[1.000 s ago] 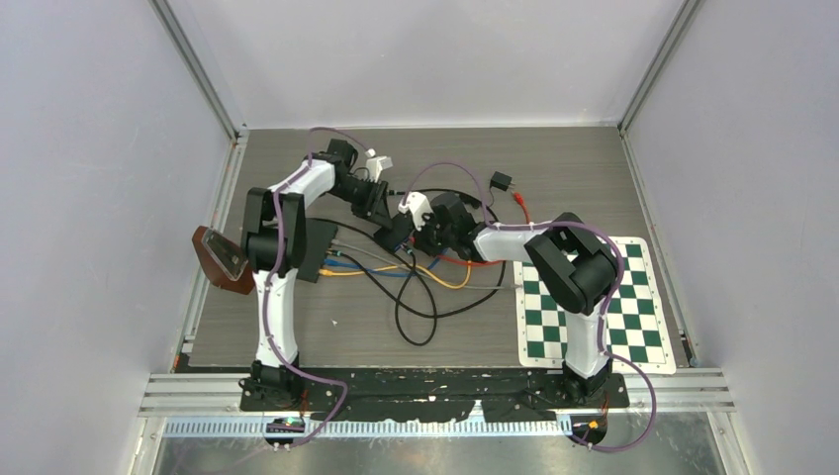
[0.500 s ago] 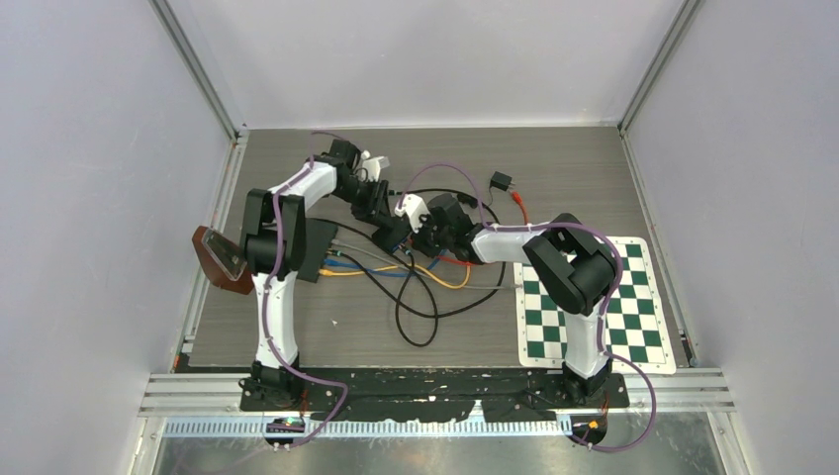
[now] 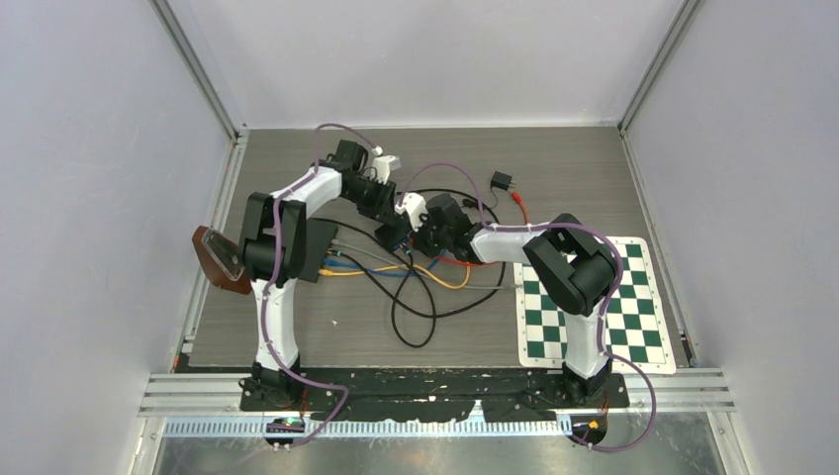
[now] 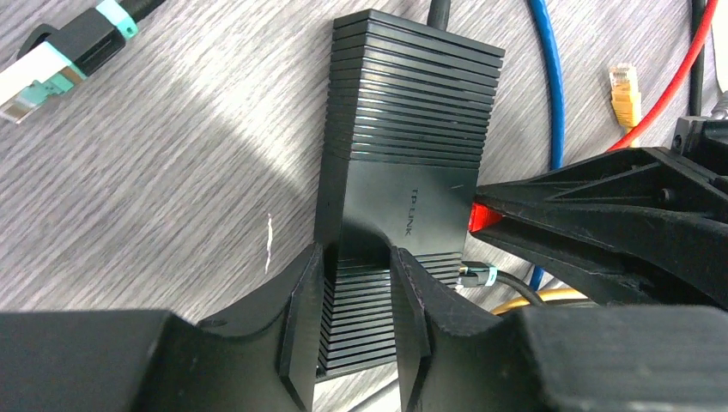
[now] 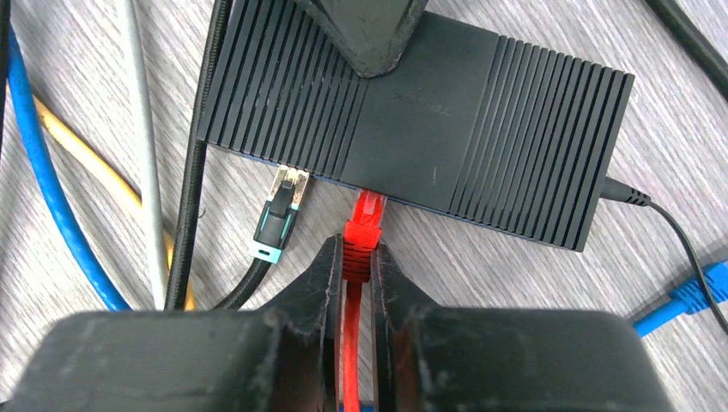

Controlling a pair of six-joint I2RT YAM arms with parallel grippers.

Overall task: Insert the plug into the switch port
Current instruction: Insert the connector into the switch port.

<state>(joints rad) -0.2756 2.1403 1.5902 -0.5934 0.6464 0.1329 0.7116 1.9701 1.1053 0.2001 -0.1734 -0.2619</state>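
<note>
Cables point(image 5: 146, 172) crowding switch point(image 5: 412, 120), seemingly port-side.

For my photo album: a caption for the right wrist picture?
Right gripper pushes red plug into black switch.

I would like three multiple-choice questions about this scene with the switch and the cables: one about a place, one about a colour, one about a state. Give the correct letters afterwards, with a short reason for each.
1. Where is the black plug with the teal band?
A. beside the red plug, at the same side of the switch
B. on top of the switch
C. on the checkered mat

2. What colour is the plug held by the right gripper?
A. blue
B. red
C. yellow

3. What is the left gripper doing?
A. it hangs open, far from everything
B. it holds a grey cable
C. it is closed on the switch

Answers:
1. A: in the right wrist view it sits just left of the red plug at the port side of the switch.
2. B: the plug between the fingers is red.
3. C: in the left wrist view its fingers press both sides of the switch body.
</note>
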